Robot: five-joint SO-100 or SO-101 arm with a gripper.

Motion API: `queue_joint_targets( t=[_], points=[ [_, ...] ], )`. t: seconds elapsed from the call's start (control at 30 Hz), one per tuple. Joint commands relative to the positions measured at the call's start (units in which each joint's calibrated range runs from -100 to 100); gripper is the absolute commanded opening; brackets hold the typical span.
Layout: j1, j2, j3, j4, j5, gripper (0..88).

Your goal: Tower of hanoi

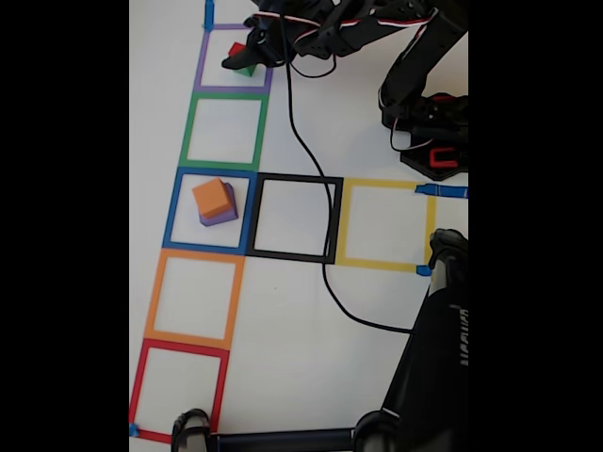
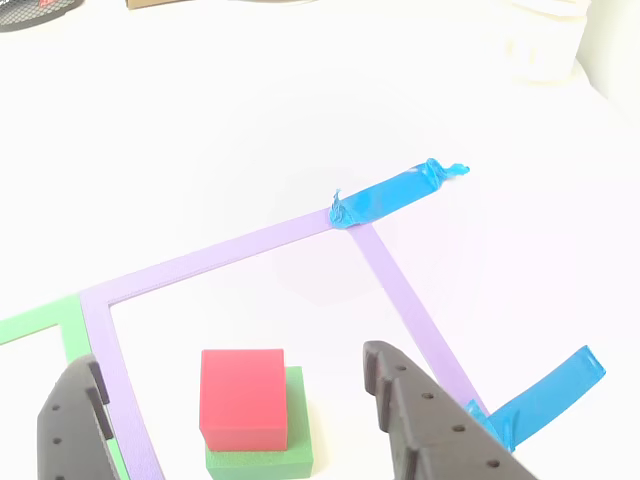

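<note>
We've got the red cube (image 2: 243, 397) stacked on the green cube (image 2: 262, 455) inside the purple tape square (image 2: 215, 258). Our gripper (image 2: 235, 420) straddles them, fingers (image 2: 415, 420) spread wide, probably lining up to pinch the red one. Meanwhile the orange cube (image 1: 212, 197) tops the purple cube (image 1: 223, 217) in the blue tape square (image 1: 174, 212).

The tiny red cube (image 2: 243, 396) sits upright on the slightly wider green cube (image 2: 285, 452), far up the fixed view at the left. Nearer, well apart from that pair, the orange cube (image 1: 212, 197) rests atop the purple cube (image 1: 222, 216).
</note>
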Motion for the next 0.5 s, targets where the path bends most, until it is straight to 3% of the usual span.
queue_joint_targets(
  t=[0.0,0.2,0.47],
  points=[
    [0.5,5.7,-1.0,-8.1,0.0,28.2],
    [0.0,13.0,-2.6,-14.6,0.0,25.3],
    [-1.2,14.9,-3.0,-15.6,0.0,21.0]
  ],
)
